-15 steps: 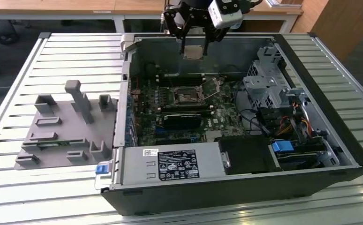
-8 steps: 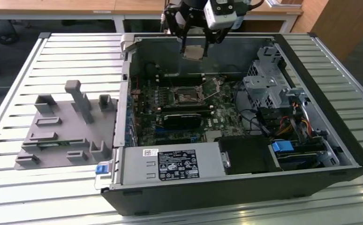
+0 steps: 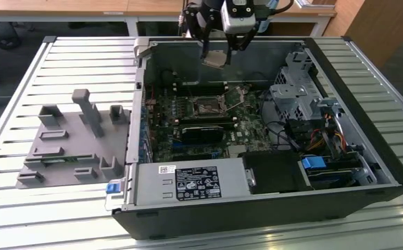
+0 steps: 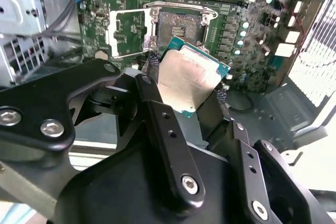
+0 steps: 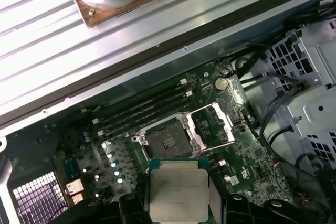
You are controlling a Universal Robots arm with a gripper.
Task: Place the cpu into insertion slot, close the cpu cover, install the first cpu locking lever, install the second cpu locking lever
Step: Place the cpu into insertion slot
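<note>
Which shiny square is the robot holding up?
The cpu, the solid silvery chip gripped in the end effector. The other, the cpu cover, is a hollow frame standing open beside the insertion slot.

The arm (image 3: 238, 14) comes in at the top of the exterior view, with its gripper (image 3: 218, 53) pointing down. Its two black fingers (image 4: 156, 109) press against opposite edges of the cpu (image 4: 188, 80), holding it tilted.

The insertion slot (image 5: 169, 141) lies uncovered from above, its cpu cover (image 5: 194, 132) standing open alongside, drive cage (image 3: 295, 99) nearby.
</note>
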